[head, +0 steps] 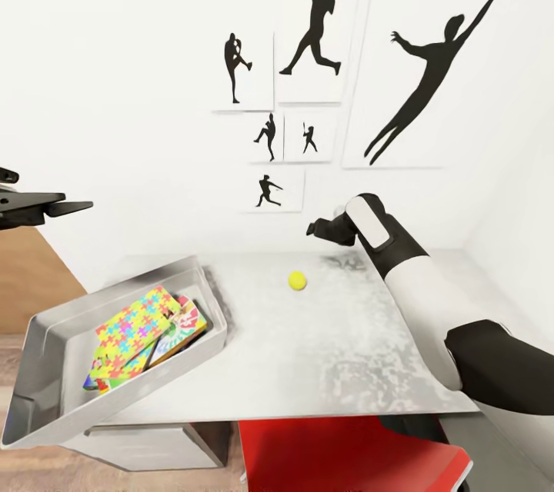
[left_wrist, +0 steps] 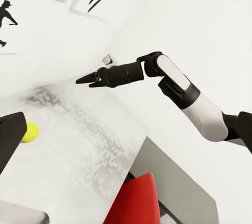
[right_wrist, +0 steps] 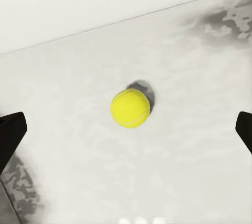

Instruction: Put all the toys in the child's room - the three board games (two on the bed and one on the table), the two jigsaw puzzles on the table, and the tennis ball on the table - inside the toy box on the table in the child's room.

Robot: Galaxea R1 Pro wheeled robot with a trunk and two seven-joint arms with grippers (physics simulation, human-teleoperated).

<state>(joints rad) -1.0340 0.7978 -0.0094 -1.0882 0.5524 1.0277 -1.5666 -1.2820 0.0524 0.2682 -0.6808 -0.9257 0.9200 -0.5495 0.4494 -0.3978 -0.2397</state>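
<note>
Ball: tennis ball [head: 297,280] is sitting alone on the table [head: 338,354], on bare top toward the wall, well apart from the box; in the right wrist view the ball [right_wrist: 130,108] is lying between the two dark fingertip edges, touching neither.
Box: toy box [head: 54,338] is sitting at the table's left end, overhanging the edge and tilting slightly.
Contents: a jigsaw puzzle [head: 135,327] is lying on top inside the box, partly covering a board game [head: 185,327] beside it; how many more pieces are lying underneath I cannot tell.
Surroundings: black ball-player pictures [head: 315,23] are hanging on the white wall behind the table; a red chair [head: 338,453] is standing tucked under the near edge; a white drawer unit [head: 146,446] is showing below the box.
Obstacles: nothing is standing between the ball and the box on the tabletop.
Right arm: it is reaching forward over the table's right side, forearm rising and wrist bending left, with the right gripper [head: 317,228] hanging above the surface beyond the ball; from the left wrist view the same gripper [left_wrist: 90,80] is pointing along the wall, fingers spread with nothing between them.
Left arm: left gripper [head: 54,209] is hovering at the left edge, level, above and behind the box; whether its fingers are apart I cannot tell.
</note>
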